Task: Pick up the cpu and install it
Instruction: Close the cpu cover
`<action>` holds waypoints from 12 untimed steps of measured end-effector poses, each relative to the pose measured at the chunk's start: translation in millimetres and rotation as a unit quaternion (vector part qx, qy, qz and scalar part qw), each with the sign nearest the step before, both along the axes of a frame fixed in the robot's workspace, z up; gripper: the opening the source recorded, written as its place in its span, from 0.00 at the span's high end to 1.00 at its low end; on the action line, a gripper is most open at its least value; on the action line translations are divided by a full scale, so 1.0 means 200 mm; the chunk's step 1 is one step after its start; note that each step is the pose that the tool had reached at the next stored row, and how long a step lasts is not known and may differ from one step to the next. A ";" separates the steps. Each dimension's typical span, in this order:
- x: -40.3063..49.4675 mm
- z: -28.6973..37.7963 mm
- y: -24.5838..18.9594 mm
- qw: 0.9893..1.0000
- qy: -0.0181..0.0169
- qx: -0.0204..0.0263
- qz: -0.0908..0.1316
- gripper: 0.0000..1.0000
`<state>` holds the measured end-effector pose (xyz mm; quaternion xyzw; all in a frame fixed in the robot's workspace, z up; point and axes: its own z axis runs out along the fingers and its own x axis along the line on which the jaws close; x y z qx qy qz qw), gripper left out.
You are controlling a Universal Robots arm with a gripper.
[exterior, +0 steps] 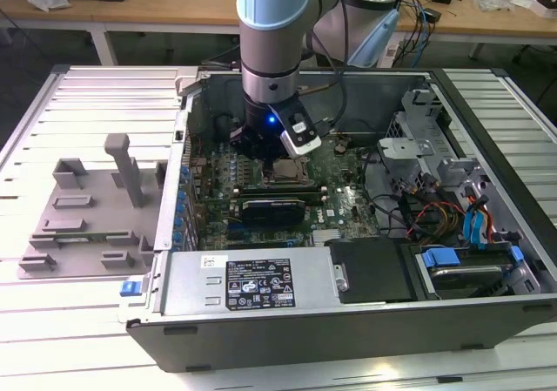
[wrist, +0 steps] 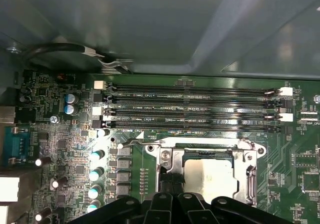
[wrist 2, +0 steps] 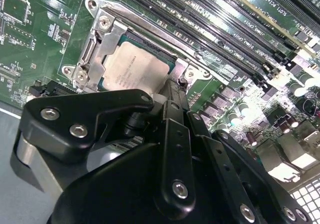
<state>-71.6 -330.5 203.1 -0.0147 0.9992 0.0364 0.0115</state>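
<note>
Cpu (wrist 2: 134, 67), faint unreadable print on top, seated in socket frame (wrist 2: 100, 39); arm vertical, gripper (wrist 2: 172, 92) just above it, shut on nothing.

My arm (exterior: 271, 34): vertical, wrist pointing straight down. My gripper (wrist 2: 172, 92): black linkage fingers (wrist 2: 175, 109) drawn close together.

A silvery-white cpu (wrist 2: 137, 67) is showing against a green board (wrist: 60, 134) striped with black slots (wrist: 195, 107); the gripper (wrist 2: 170, 92) is looking black, the tray (exterior: 83, 208) grey.
</note>
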 end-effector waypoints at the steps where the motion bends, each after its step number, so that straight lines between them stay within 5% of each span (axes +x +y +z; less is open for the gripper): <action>1: 0.000 0.000 0.000 1.000 0.000 0.000 0.000 0.89; 4: 0.000 0.000 0.000 1.000 0.000 0.000 0.000 0.89; 9: 0.000 0.052 0.000 1.000 0.000 -0.001 0.000 0.89; 12: -0.002 0.045 0.000 1.000 -0.001 -0.001 0.000 0.89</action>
